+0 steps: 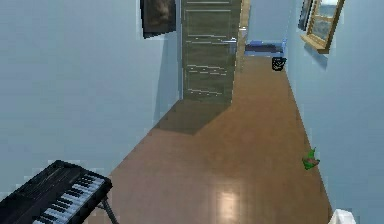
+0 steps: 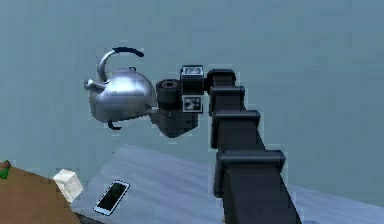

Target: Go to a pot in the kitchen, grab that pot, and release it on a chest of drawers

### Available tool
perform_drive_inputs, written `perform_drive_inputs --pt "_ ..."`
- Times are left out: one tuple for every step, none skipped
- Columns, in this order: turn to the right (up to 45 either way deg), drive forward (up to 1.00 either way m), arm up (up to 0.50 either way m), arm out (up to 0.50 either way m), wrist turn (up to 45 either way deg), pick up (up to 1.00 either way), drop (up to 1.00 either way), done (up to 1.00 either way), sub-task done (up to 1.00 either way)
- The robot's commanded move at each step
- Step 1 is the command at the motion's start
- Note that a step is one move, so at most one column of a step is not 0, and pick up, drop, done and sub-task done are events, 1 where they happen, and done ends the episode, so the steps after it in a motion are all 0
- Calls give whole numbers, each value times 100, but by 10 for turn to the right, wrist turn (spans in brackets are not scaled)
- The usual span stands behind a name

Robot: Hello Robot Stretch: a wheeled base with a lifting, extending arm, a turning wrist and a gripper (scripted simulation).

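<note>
A shiny silver pot (image 2: 120,97), kettle-shaped with a dark arched handle and a small spout, hangs in the arm side view's upper left against the blue wall. It is at the far end of the gripper (image 2: 153,112), clear of every surface, so the gripper holds it. The dark arm (image 2: 238,140) rises from the bottom edge to the white marker squares (image 2: 191,85). Below lies a grey-blue top (image 2: 170,190), perhaps of a chest of drawers, well under the pot.
On the grey-blue top lie a phone (image 2: 112,196) and a small pale box (image 2: 68,183). The forward view shows a wood-floored hallway (image 1: 240,140), a keyboard (image 1: 55,195) at lower left, a panelled door (image 1: 210,50), a black bin (image 1: 278,64) and a green item (image 1: 311,159) by the right-hand wall.
</note>
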Motion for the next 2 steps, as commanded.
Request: perform_drive_inputs --pt "0 0 0 0 450 0 0 0 0" --pt "0 0 0 0 450 0 0 0 0"
